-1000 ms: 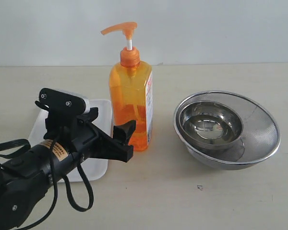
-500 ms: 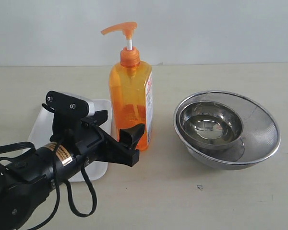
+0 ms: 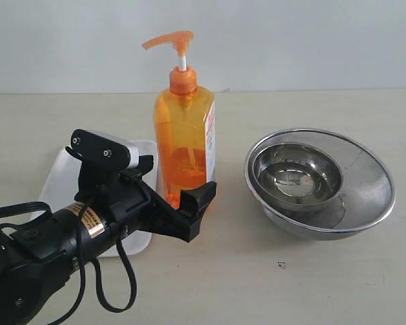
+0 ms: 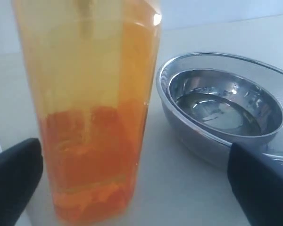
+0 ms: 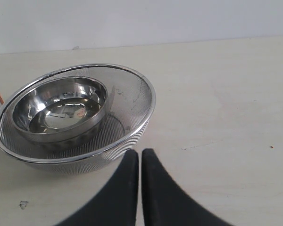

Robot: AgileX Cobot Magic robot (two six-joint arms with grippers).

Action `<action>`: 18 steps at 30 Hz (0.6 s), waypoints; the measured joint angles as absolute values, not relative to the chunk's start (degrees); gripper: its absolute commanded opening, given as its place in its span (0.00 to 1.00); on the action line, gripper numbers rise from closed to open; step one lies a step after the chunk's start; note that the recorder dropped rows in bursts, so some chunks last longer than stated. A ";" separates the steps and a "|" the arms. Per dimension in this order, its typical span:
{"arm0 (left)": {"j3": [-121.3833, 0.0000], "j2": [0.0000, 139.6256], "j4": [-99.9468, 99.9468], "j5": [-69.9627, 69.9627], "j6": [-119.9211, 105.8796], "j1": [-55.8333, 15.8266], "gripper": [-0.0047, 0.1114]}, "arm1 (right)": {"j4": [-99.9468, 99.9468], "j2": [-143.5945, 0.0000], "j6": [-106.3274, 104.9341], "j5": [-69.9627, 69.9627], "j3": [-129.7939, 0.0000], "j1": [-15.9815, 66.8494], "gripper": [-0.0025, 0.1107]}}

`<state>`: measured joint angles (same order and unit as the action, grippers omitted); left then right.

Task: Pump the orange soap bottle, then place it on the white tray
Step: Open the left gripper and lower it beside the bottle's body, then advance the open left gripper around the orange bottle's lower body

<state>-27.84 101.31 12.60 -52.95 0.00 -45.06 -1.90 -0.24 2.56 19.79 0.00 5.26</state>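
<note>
The orange soap bottle point(image 3: 184, 145) stands upright on the table, just right of the white tray point(image 3: 59, 177), with its pump head point(image 3: 169, 39) raised. My left gripper point(image 3: 176, 179) is open at the bottle's lower part. One finger point(image 3: 200, 195) is in front of the base and the other lies towards the tray. In the left wrist view the bottle point(image 4: 92, 117) takes up only the left part of the gap, close to one finger point(image 4: 14, 179) and well apart from the other; the left gripper point(image 4: 134, 157) does not grip it. My right gripper point(image 5: 139, 153) is shut on nothing, over bare table.
A steel mesh bowl point(image 3: 365, 169) with a smaller steel bowl point(image 3: 296, 172) nested inside sits right of the bottle, a short gap away. The right wrist view shows the same mesh bowl point(image 5: 132, 101) just ahead of the shut fingers. A pale wall backs the table.
My left gripper has moved to the right, towards the bottle, so its open fingers now stand on either side of the base. The bottle and bowls have not moved.
</note>
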 measured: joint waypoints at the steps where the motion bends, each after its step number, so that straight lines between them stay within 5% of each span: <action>1: -27.84 101.31 12.61 -52.95 0.31 -45.06 0.90 | -1.90 -0.24 2.56 19.79 0.00 5.26 0.02; 18: -27.84 101.41 11.63 -54.68 2.91 -45.06 0.90 | -1.90 -0.24 2.56 19.79 0.00 5.26 0.02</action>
